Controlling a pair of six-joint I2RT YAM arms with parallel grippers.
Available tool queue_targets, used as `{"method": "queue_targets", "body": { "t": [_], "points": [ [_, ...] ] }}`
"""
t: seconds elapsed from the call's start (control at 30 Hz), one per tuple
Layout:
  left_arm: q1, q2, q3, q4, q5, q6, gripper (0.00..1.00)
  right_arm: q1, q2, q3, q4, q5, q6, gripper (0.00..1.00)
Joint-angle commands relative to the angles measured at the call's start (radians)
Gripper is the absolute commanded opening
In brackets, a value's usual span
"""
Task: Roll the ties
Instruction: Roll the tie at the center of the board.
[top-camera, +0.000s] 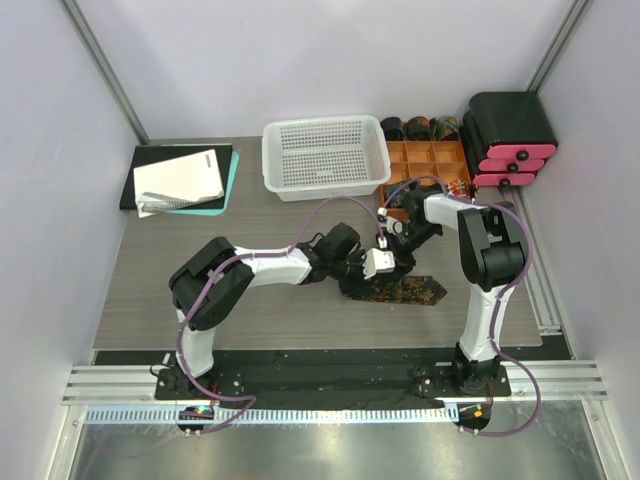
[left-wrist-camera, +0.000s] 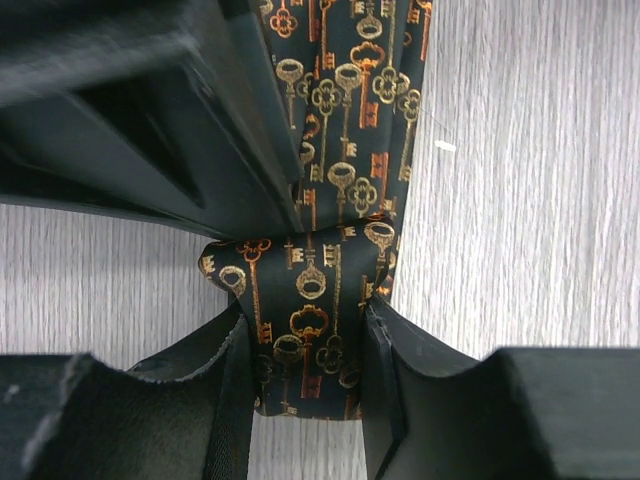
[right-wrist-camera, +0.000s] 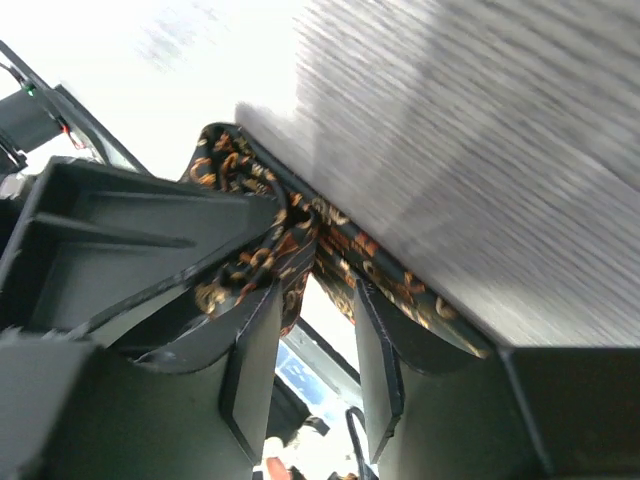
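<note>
A dark tie (top-camera: 415, 292) with a gold-and-orange key pattern lies on the grey table, pointed wide end to the right. My left gripper (top-camera: 372, 268) is at its left end. In the left wrist view, a folded-over part of the tie (left-wrist-camera: 310, 290) sits between the fingers (left-wrist-camera: 232, 390), which press on both its edges. My right gripper (top-camera: 392, 250) hangs just behind it. In the right wrist view, its jaws (right-wrist-camera: 318, 300) stand apart with daylight between them. The bunched tie (right-wrist-camera: 250, 265) lies just past the tips.
A white mesh basket (top-camera: 325, 157) stands at the back centre. To its right an orange divided tray (top-camera: 430, 165) has dark rolls (top-camera: 418, 127) in its back row. A black-and-pink box (top-camera: 510, 140) fills the back right, and papers on a dark folder (top-camera: 180, 180) lie back left.
</note>
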Motion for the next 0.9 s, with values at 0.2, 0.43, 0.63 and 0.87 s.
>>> {"method": "queue_targets", "body": {
  "t": [0.2,0.43,0.63,0.87],
  "points": [
    [-0.030,0.148,-0.019,-0.213,-0.092,0.013,0.30,-0.064,-0.123,0.033,-0.124,-0.127,-0.089,0.45],
    [-0.030,0.142,-0.019,-0.216,-0.101,0.019,0.34,-0.047,-0.113,-0.050,0.025,-0.150,0.011,0.44],
    [-0.030,0.133,-0.019,-0.219,-0.104,0.019,0.39,-0.046,-0.107,-0.094,0.036,-0.063,-0.005,0.16],
    [0.012,0.067,-0.025,-0.201,-0.049,-0.005,0.61,-0.076,-0.092,-0.139,0.034,0.054,-0.038,0.01]
  ]
}}
